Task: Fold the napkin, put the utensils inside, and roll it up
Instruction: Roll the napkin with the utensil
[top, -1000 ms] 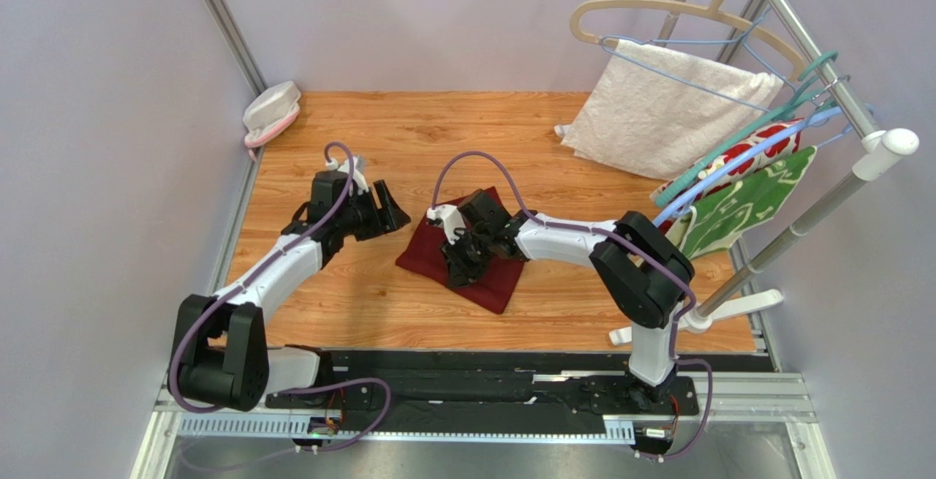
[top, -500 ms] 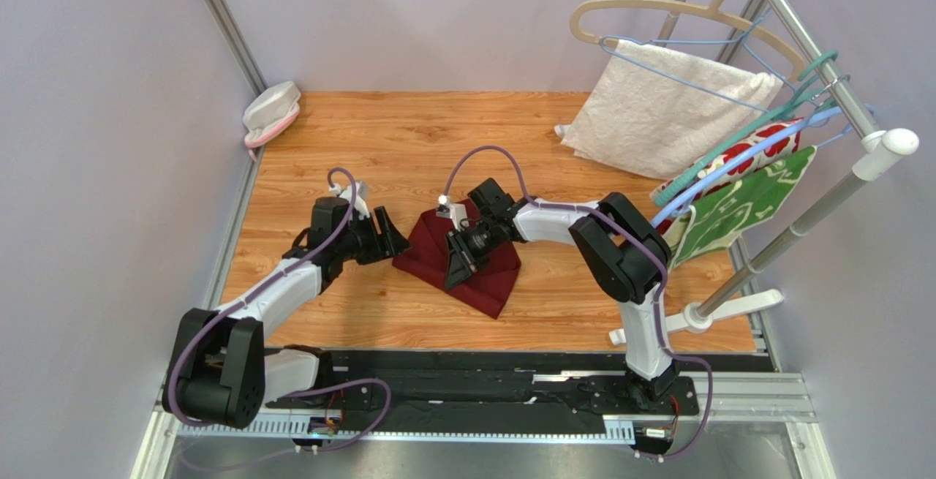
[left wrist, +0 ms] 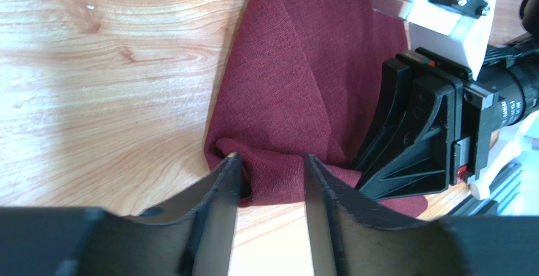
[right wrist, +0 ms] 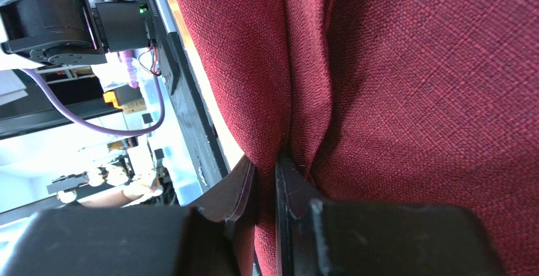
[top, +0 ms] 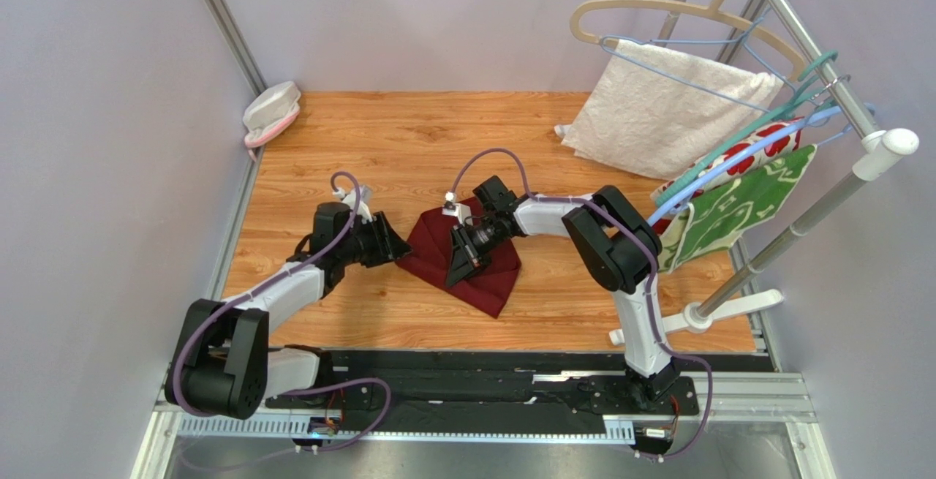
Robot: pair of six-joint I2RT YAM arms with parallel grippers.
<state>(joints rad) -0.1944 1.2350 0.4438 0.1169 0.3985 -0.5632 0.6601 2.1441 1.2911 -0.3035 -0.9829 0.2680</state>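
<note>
The dark red napkin [top: 483,282] lies bunched and partly folded on the wooden table, mid-view. My right gripper [top: 459,265] is over its middle and shut on a pinched fold of the napkin [right wrist: 297,99]. My left gripper [top: 398,246] is at the napkin's left corner with its jaws open; the rolled corner [left wrist: 272,175] sits between the fingertips [left wrist: 228,175], not squeezed. The right gripper's black body [left wrist: 436,130] shows close by in the left wrist view. No utensils show in any view.
A white textured towel [top: 665,106] hangs on hangers at the back right, with red and green floral cloths [top: 747,188] on a rack [top: 835,188]. A pink-and-white object [top: 270,112] sits at the back left corner. Grey walls enclose the table.
My left gripper has moved toward the front, to the napkin's left corner. My right gripper has shifted a little right and back over the napkin, which is more bunched.
</note>
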